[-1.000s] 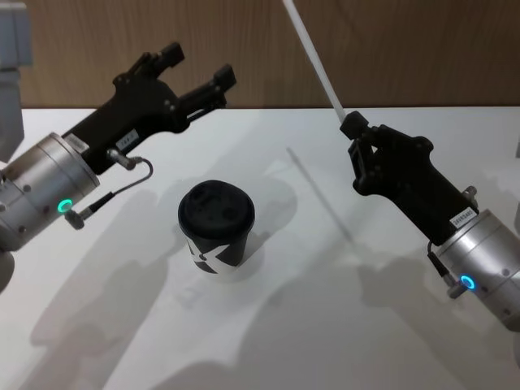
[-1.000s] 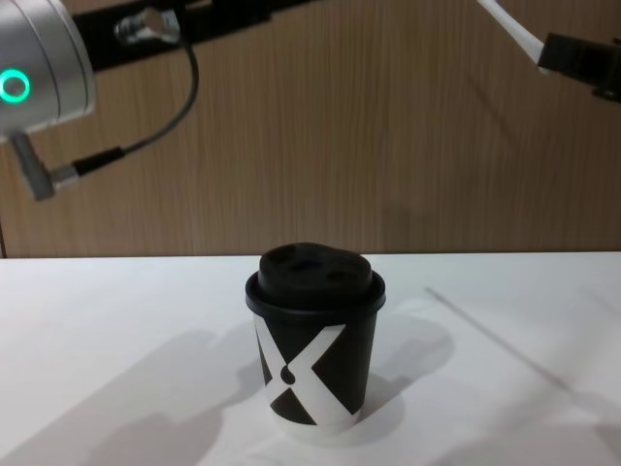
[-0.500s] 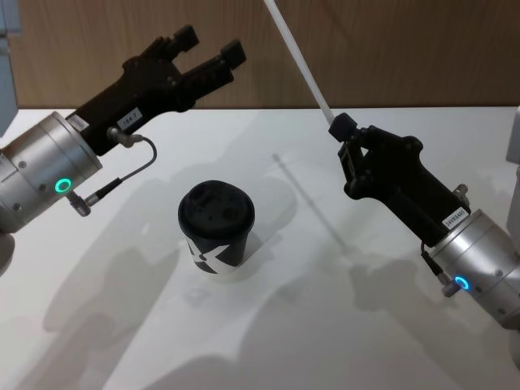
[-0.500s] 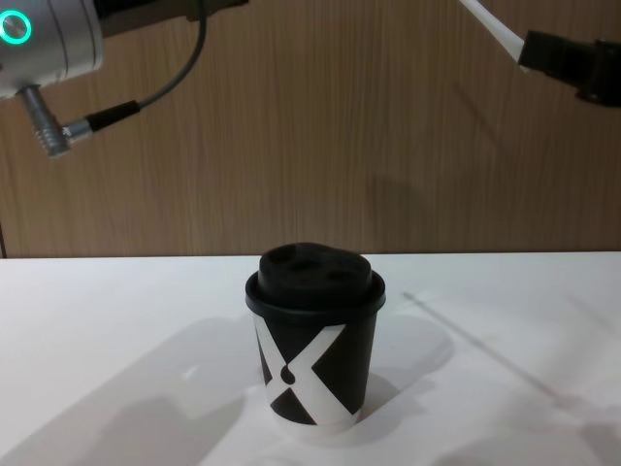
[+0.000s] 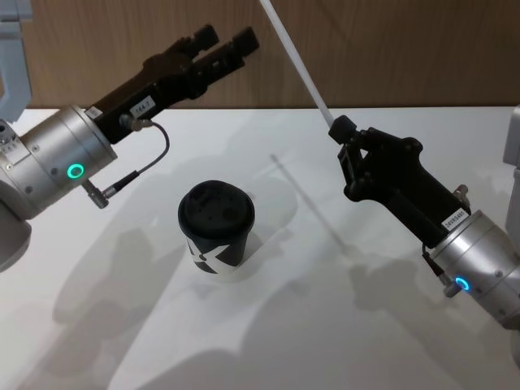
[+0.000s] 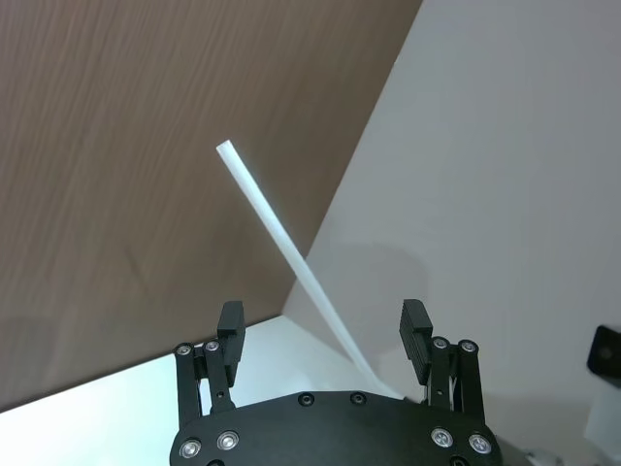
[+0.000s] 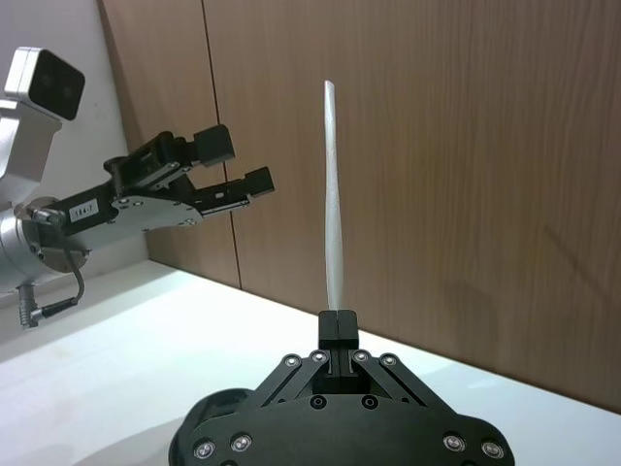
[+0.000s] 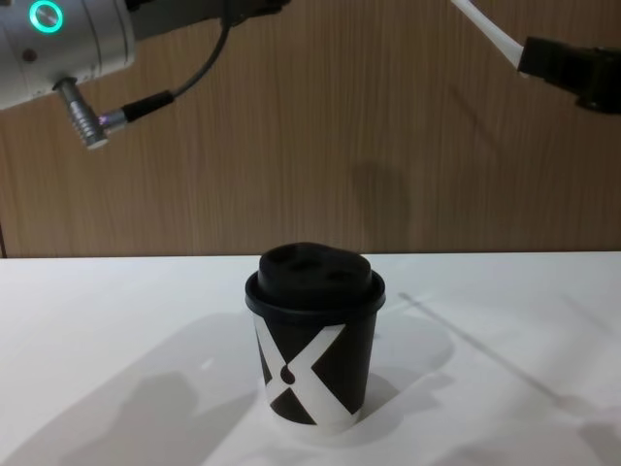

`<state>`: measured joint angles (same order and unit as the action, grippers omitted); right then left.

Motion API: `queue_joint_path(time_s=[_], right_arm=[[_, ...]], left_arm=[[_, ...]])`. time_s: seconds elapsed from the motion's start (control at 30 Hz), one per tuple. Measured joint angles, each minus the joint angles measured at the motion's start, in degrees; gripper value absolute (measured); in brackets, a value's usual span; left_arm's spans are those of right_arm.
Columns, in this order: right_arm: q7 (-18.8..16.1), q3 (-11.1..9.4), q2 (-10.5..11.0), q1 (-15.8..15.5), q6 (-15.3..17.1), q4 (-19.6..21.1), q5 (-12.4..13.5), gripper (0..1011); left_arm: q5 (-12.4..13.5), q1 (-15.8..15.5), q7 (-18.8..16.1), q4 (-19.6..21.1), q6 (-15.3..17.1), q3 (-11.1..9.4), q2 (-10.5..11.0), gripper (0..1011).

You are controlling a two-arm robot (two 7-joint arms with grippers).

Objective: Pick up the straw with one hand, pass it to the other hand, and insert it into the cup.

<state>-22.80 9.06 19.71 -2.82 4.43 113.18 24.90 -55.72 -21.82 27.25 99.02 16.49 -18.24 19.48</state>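
Jaws clamped on the straw (image 5: 296,61), the right gripper (image 5: 337,128) offers it right of centre for handover; the left gripper (image 5: 227,41), spread wide at upper left, should next straddle it.

White table (image 5: 341,325) — one lidded black cup (image 5: 216,226) upright on it

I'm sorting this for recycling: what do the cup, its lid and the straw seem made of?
By look: the cup, likely paper, matte black with a printed white X; the lid, probably plastic, moulded with a faint sheen; the straw, smooth matte white, plastic or paper, cannot tell.
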Motion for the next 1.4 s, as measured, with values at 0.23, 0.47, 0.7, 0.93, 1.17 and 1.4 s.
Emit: queue_joint_path(time_s=[0.23,0.47,0.7,0.93,1.17,1.4], right_arm=[[0.5,0.2,0.5,-0.2,0.2,0.3,-0.3,0],[1.2,0.4,1.0,-0.5,0.4,0.7,-0.6,0],[2.1,0.6,1.4,-0.7,0.7,1.1,-1.0,0],[3.0,0.6,1.7,-0.8,0.9,1.1,-1.3,0],[3.8,0.7,2.1,-0.5,1.3,1.1,-1.5,0],[4.2,1.0,2.5,-0.2,1.6,1.2,-1.6,0]], left_arm=[[-3.2,-1.4,1.7,-2.5,0.8,-0.1,-1.4,1003],[-5.0,-2.5,2.7,-4.6,1.1,-0.4,-2.4,1003],[-6.7,-4.0,3.6,-7.5,1.3,-0.9,-3.6,1003],[-7.9,-5.5,4.6,-10.6,1.6,-1.6,-4.6,1003],[-9.1,-7.2,6.0,-14.3,2.1,-2.4,-5.5,1003],[-10.1,-8.9,7.6,-17.7,2.6,-3.3,-6.4,1003]])
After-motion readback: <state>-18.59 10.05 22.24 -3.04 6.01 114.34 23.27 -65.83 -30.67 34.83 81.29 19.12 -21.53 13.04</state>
